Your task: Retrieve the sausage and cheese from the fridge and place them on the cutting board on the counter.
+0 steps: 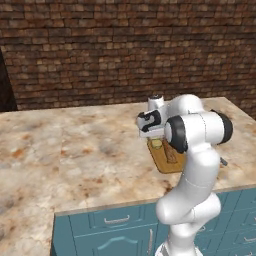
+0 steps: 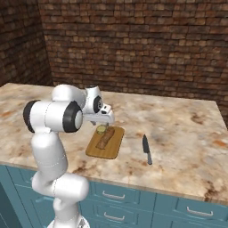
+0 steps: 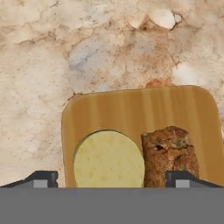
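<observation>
Looks like the place step for the cheese. Gripper hovers just above the cutting board, jaws spread wide and holding nothing. Cheese, a pale yellow round, lies flat on the board between the tips. A brown piece lies touching the board just right of it in the hand view; it reads as the sausage, thick and brown. Board sits on the counter, knife to its right. Fridge out of frame. Next: lift straight up clear of the cheese, then verify the sausage item.
</observation>
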Robot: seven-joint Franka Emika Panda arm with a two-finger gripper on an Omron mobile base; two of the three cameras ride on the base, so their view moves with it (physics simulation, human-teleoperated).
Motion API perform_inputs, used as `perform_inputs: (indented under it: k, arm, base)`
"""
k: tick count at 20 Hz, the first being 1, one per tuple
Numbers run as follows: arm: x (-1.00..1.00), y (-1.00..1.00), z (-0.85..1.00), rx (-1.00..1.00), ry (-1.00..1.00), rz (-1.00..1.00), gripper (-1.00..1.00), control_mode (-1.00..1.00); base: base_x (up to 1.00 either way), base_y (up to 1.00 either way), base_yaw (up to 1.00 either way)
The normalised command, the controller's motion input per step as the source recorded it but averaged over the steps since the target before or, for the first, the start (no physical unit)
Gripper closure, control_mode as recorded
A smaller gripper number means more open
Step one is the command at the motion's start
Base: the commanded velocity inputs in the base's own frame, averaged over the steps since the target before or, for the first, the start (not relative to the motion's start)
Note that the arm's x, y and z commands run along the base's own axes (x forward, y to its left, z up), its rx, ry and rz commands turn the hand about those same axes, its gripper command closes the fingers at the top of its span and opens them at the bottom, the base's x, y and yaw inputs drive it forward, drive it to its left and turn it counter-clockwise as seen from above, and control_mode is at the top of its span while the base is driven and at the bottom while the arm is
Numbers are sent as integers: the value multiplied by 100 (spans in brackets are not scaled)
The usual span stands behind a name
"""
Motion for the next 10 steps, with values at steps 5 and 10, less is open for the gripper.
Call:
perform_inputs:
  k: [5, 10]
  arm:
    - [-89, 0, 99, 1, -37, 0, -100, -100]
    - [-65, 4, 100, 17, -15, 0, -100, -100]
  base:
    - [0, 0, 0]
    - [0, 0, 0]
